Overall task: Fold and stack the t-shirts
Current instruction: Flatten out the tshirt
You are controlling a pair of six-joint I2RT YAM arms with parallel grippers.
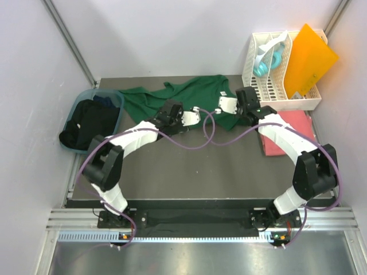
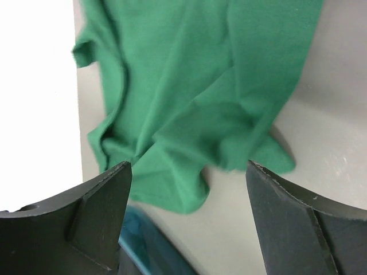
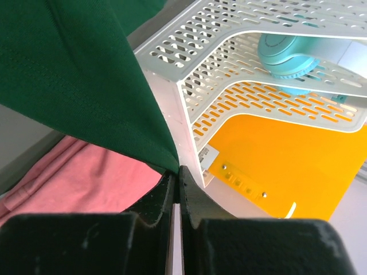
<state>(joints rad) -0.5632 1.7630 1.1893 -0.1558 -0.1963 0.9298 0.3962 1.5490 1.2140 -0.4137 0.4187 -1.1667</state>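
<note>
1. While right gripper (image 3: 179,172) has its fingers pressed together on an edge of the dark green t-shirt (image 1: 189,94), cloth tents up from the pinch.
2. Shirt lies crumpled at far middle of table (image 1: 172,172), between blue bin (image 1: 112,98) of dark shirts (image 1: 89,123) and white rack (image 1: 275,86); pink t-shirt (image 1: 292,129) looks folded, at right.
3. Fingers of left gripper (image 2: 189,172) wide apart, empty, over a rumpled hem.
4. Judged: light, limp, bunches easily; grip hem corners or shoulder seams, not mid-panel.

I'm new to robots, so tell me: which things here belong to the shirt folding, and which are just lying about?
Job: green t-shirt, pink t-shirt, dark shirts in the blue bin.
Lying about: white rack, orange sheet, teal headphones.
</note>
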